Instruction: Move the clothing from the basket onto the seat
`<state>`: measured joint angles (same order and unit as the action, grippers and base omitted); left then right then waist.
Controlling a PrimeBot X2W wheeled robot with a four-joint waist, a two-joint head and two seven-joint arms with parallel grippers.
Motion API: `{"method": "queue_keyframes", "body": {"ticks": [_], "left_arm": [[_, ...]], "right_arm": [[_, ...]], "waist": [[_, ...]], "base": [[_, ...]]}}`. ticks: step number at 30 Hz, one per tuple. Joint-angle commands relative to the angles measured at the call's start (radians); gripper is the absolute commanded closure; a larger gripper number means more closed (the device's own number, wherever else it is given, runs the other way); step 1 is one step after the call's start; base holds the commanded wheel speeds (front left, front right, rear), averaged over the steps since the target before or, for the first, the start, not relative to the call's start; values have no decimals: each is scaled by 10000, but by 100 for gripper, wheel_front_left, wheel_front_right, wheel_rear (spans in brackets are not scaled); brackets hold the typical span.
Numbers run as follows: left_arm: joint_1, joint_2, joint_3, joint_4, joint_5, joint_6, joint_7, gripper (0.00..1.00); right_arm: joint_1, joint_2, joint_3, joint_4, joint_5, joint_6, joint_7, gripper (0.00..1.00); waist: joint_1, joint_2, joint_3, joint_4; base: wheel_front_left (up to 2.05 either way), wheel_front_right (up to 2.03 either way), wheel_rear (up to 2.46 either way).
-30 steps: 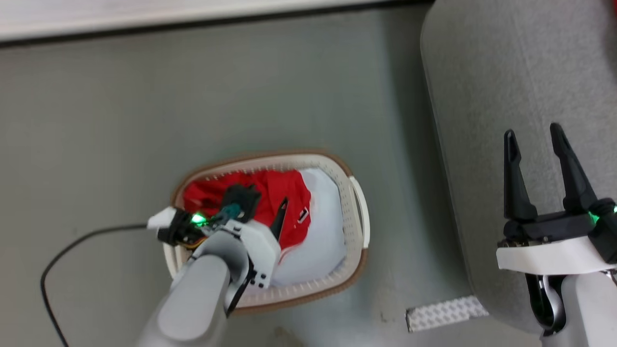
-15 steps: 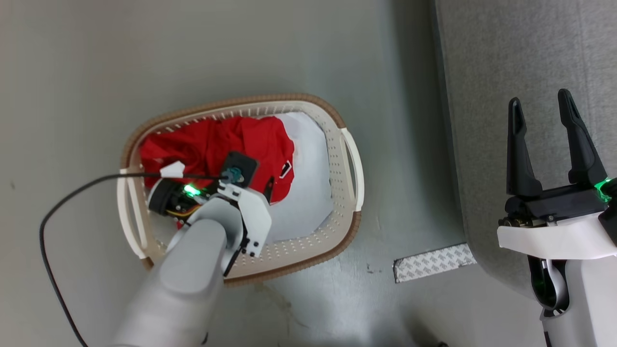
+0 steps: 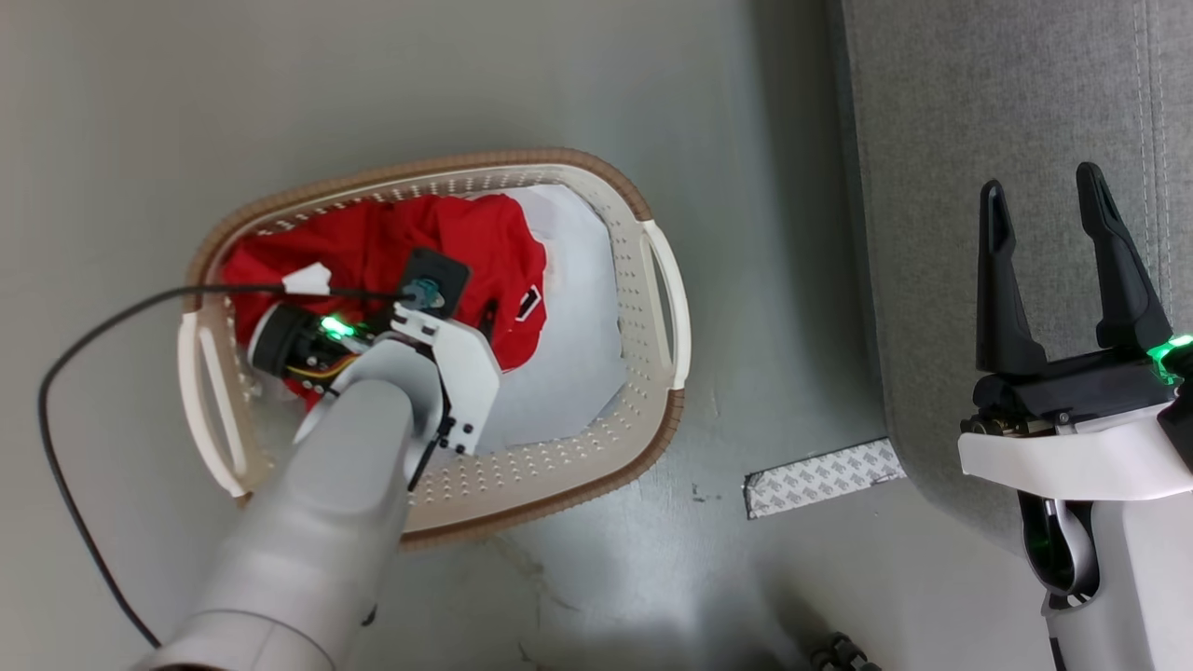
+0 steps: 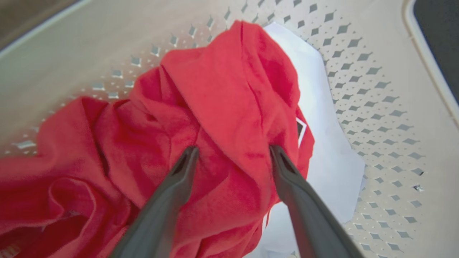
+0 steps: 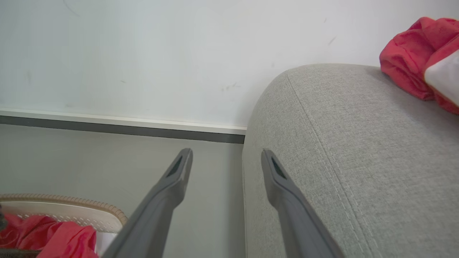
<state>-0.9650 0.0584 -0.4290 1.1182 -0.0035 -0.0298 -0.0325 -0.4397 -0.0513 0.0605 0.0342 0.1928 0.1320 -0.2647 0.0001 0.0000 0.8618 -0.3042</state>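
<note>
Mostly it's the head camera tipping down, so the basket (image 3: 658, 280) now sits higher and further left in the frame and looks bigger. The real move is the left gripper (image 4: 233, 148): it's sunk deeper inside, jaws spread, with both tips poking into the red clothing (image 3: 373, 247). Its black cable (image 3: 112, 319) now drapes over the basket's left rim too.

Two red garments (image 3: 485, 233) (image 5: 405, 61); one basket (image 3: 638, 289); one white sheet (image 3: 578, 317); one sofa (image 3: 932, 233); two grippers (image 4: 233, 149) (image 3: 1041, 182).
</note>
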Motion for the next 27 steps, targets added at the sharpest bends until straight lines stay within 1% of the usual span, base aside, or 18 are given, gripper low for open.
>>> {"method": "queue_keyframes", "body": {"ticks": [1,9,10,11,12,13,19,27], "left_arm": [[-131,148,14,114,-53,36,-46,0],[-523,180,-82,692,-156,56,-210,0],[-564,185,-107,749,-159,48,-248,15],[-597,184,-127,803,-166,37,-259,63],[-620,182,-146,857,-178,28,-303,89],[-639,178,-165,905,-181,20,-336,100],[-484,77,-168,1018,-449,-94,-711,100],[252,-5,-23,636,-1035,-328,-1543,100]], "right_arm": [[-11,7,-15,-37,103,-25,8,0],[4,7,-92,-82,100,-25,8,0],[-24,7,-77,-82,112,-25,8,0],[-52,7,-62,-87,119,-25,8,0],[-70,7,-50,-88,124,-25,8,0],[-84,7,-47,-85,129,-25,8,0],[94,5,-217,116,111,-25,8,0],[686,4,-560,527,-78,-25,8,0]], "waist": [[-1,0,63,-48],[-1,0,259,-64],[-1,0,273,-63],[-1,0,282,-61],[-1,0,286,-56],[-1,0,284,-47],[-1,0,-174,231],[-1,0,-1679,950]], "base": [[0,0,0],[0,0,0],[0,0,0],[0,0,0],[0,0,0],[0,0,0],[0,0,0],[0,0,0]]}}
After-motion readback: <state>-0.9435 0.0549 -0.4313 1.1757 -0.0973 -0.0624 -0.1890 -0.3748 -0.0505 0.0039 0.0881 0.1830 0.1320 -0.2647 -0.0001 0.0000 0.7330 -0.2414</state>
